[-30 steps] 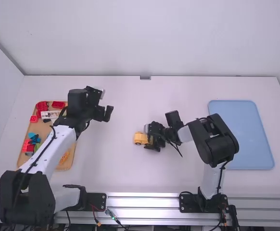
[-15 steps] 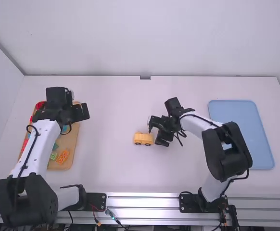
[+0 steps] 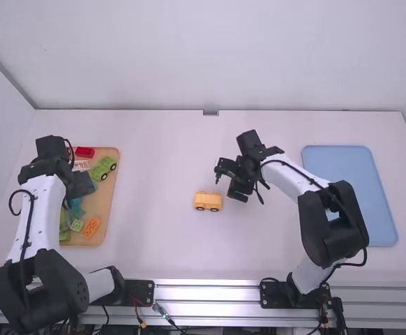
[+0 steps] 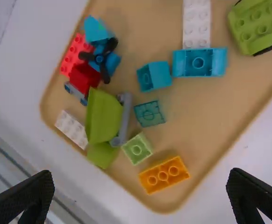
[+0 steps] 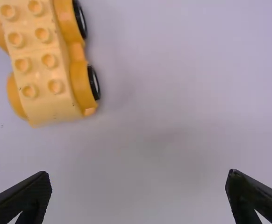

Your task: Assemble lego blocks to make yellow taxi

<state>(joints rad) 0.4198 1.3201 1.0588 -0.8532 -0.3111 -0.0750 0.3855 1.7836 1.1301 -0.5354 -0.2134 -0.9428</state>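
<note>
Yellow car [image 3: 208, 200] well inside table [image 3: 154, 241] edges, right gripper [image 3: 228, 183] near, left gripper [image 3: 81, 185] over tray [image 3: 104, 199] (fingers wide apart on both).

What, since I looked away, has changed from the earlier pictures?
The left gripper moved left, over the block tray, fingers open. The right gripper, also open, drew back from the yellow car, rightward and upward. The yellow car and blue tray stayed put.

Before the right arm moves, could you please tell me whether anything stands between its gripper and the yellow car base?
Nothing visible does; the right gripper is open, with only white table between it and the yellow car base.
</note>
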